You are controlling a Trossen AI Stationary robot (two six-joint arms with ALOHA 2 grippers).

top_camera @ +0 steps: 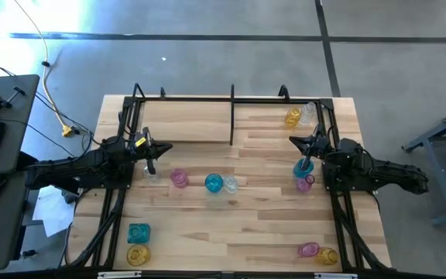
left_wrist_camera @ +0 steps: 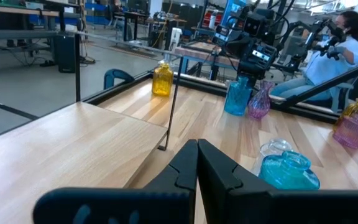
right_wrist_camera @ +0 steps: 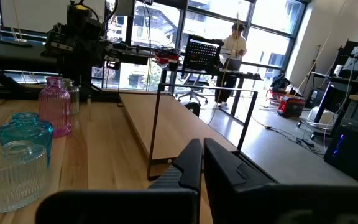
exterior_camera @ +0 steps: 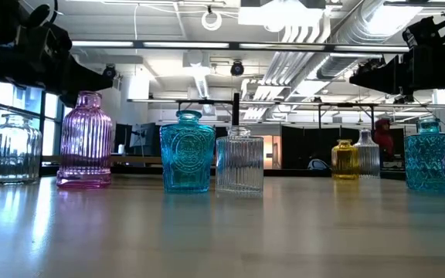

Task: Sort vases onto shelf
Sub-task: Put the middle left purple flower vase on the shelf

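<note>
Corner vases [top_camera: 138,243] not only from above

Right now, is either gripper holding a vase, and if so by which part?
Neither. The left gripper and the right gripper are both shut with nothing between their fingers, and each hangs above the table clear of the vases.

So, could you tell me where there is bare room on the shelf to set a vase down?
The shelf's left bay, between the divider rod and the left end effector, is bare. The right bay is free beside the divider; its far right corner holds a yellow vase and a clear vase.
</note>
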